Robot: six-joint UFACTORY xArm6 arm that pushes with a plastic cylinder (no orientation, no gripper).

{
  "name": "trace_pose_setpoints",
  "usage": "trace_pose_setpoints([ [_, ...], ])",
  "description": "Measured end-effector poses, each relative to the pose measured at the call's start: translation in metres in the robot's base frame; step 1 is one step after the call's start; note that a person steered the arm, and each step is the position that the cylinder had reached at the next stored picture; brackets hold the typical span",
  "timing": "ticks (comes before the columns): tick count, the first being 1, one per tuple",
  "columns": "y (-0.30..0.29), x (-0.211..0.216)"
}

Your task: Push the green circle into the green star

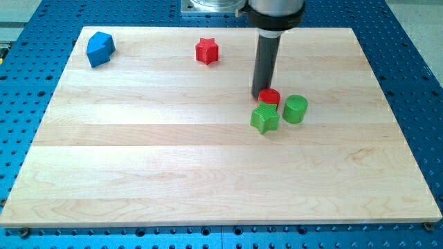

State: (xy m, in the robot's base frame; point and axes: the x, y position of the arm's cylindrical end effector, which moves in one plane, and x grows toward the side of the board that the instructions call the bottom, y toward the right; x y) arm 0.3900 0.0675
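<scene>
Right of the frame's centre, on the pale wooden board [208, 173], we see three small blocks bunched together. Our green circle [295, 108], a short green cylinder, stands at the right of the bunch. Our green star [264, 118] sits just to its lower left; the two look nearly touching, though we cannot tell whether a thin gap remains between them. Above the star and left of the green circle sits a red circle [269, 97], a short red cylinder, pressed close to the star's upper edge.

We carry no fingers or jaws, only a straight dark rod [266, 62] that comes down from the top of the frame. My tip [259, 95] rests on the board at the left edge of the red circle, touching it or just beside it; we cannot tell which. That places the tip above the green star and to the upper left of the green circle, with the red circle between the tip and the green circle.

Well apart from this group, a red star [206, 50] lies near the top edge of the board, left of the rod. A blue block [100, 48] with angled faces sits in the upper left corner of the board. Around the board we see a blue perforated table [28, 104].
</scene>
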Motion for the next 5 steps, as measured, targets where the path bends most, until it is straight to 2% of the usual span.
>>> trace_pose_setpoints([
  [1, -0.004, 0.0],
  [2, 0.032, -0.014],
  [3, 0.087, -0.005],
  [4, 0.116, 0.025],
  [5, 0.121, 0.027],
])
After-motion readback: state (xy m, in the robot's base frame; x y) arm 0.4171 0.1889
